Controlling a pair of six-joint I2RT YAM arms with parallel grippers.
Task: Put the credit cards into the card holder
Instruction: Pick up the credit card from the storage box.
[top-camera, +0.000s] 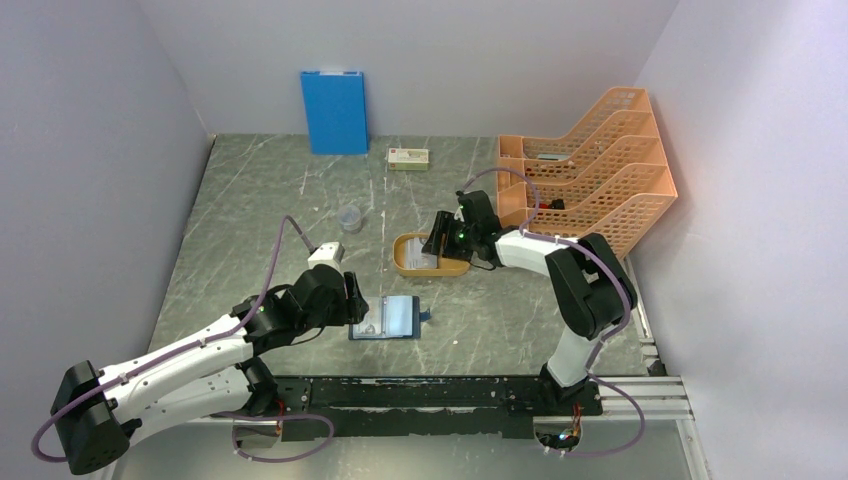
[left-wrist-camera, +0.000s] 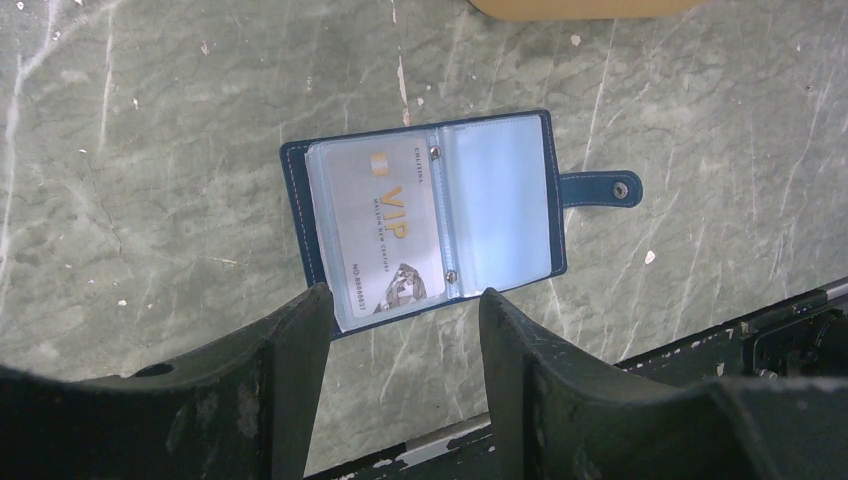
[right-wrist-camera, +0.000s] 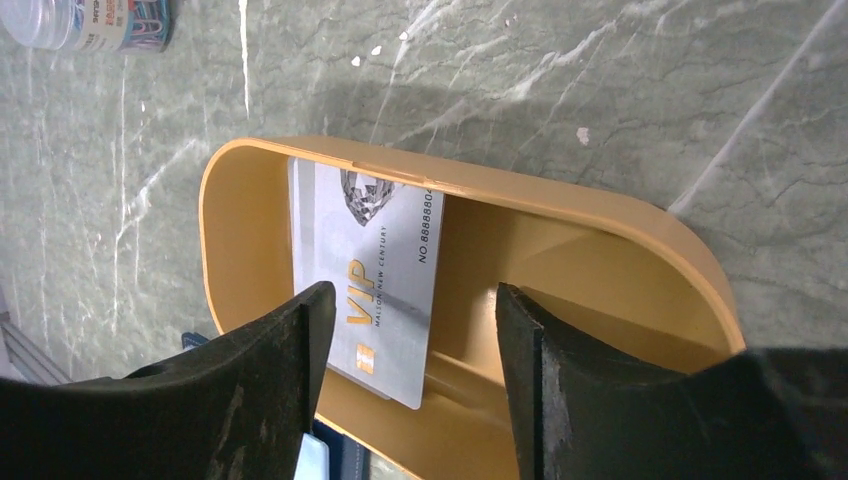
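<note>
Orange tray (right-wrist-camera: 560, 192) is seen beneath the right gripper (right-wrist-camera: 412, 300); its jaws are spread and nothing is grasped. Card holder (left-wrist-camera: 500, 200) is laid open just ahead of the left gripper (left-wrist-camera: 405, 300), jaws likewise parted and empty. One credit card (left-wrist-camera: 385, 232) is sleeved on the left-jaw side. A second card (right-wrist-camera: 365, 270) lies in the tray, between and beyond the right fingertips. Step judged: pickup from tray. A descent and an edge pinch are called for next.
</note>
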